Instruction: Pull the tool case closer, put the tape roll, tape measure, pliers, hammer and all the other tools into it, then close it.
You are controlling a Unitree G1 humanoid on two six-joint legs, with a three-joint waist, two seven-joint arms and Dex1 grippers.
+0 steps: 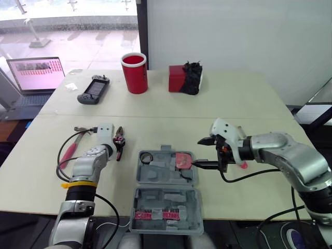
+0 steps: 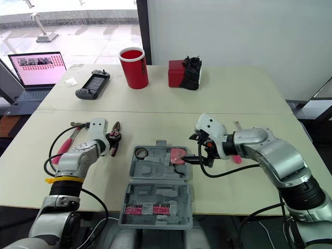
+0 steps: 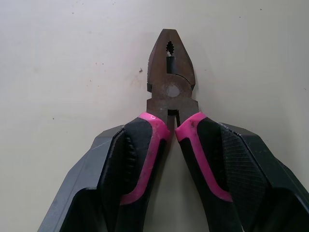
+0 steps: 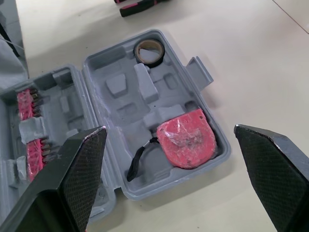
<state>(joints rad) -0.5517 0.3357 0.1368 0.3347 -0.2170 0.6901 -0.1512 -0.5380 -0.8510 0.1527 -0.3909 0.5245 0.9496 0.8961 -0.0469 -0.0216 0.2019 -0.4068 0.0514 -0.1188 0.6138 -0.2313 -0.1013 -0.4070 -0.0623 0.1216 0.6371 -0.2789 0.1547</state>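
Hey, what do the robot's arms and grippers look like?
Both arms have silver-grey shells with black joints. The left arm wears a yellow band and a looping black cable; the right arm trails one too. Left gripper and right gripper have white housings and black cross-hatched fingers.

Tool case [image 4: 99, 72] plain light grey, inside and out. Tape measure [image 4: 186, 138] pinkish red, scuffed whitish face, black strap. Tape roll [image 4: 149, 50] black, brownish inner ring. Bit rack [image 1: 158, 214] in the case's 6 o'clock half pink. Pliers [image 3: 170, 92] rusty brown head, black handles with pink stripes. Hammer [image 1: 71, 149] pink grip. Left gripper [image 3: 173, 129] and right gripper [image 1: 198, 153]: fingers [image 4: 79, 169] black, fine cross-hatch pattern. Table [image 1: 233, 104] pale cream. At its 12 o'clock: red cup [image 1: 135, 72], red box [image 1: 177, 79], black bundle [image 1: 193, 78]. At 10 o'clock: dark grey controller [image 1: 94, 89].
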